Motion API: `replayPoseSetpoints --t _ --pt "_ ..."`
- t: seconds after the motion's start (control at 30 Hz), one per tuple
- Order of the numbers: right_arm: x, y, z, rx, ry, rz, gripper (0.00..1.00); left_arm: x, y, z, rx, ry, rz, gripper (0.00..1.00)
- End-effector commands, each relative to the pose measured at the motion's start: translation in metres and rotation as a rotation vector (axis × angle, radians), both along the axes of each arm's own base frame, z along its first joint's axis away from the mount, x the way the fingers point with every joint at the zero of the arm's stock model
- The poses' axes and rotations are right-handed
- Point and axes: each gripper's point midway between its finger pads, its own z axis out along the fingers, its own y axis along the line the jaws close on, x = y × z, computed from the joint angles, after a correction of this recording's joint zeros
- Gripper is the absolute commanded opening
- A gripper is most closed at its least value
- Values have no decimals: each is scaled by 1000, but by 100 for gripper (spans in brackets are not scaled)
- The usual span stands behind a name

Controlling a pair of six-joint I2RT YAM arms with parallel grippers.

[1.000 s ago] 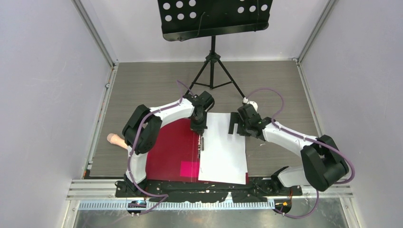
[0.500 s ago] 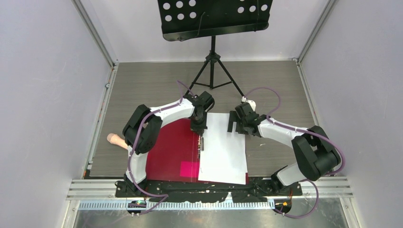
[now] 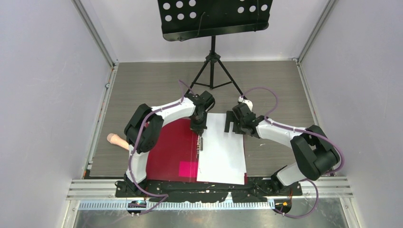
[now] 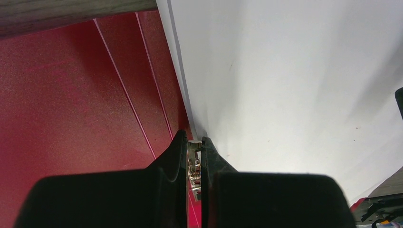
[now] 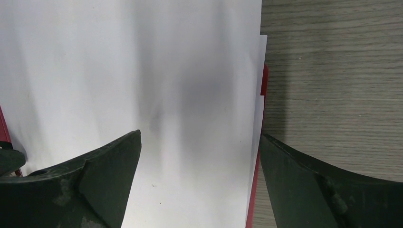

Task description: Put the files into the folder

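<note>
The flat crimson-red document folder lies open at the near edge of the grey wood-grain table. The white paper sheets rest on its right half. At the spine, the left gripper pinches the metal spring clip. The right gripper is spread wide over the sheets' right edge.

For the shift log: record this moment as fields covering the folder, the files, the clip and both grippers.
folder: crimson, lying open and flat on the table
files: white sheets lying on the folder's right half
pink patch: on the folder's left half, uncovered
left gripper: shut on the metal clip at the spine
right gripper: open, above the far part of the files, holding nothing
task state: files on the folder, folder not closed
</note>
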Motion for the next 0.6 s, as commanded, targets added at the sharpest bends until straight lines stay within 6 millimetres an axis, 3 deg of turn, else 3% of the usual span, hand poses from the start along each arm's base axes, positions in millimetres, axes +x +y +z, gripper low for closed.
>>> replayPoseSetpoints --t 0.0,0.03,0.1,0.27,0.37,0.5,0.57 --pt "2 5 17 29 -43 -11 99 9 -6 11 -12 -43 -36 0" --pt "3 4 21 31 -54 -14 100 11 -5 12 -2 -55 -39 1" --pt "2 2 26 28 -63 -13 100 15 1 17 19 -83 -42 13" --pt "3 2 40 28 -80 -2 100 27 9 34 48 -139 -48 56" --pt "8 3 49 29 -95 1 99 36 14 50 73 -181 -56 74" --pt "19 4 64 2 -129 16 100 42 27 82 111 -249 -78 78" --pt "30 9 75 -6 -151 39 99 34 35 94 109 -272 -83 77"
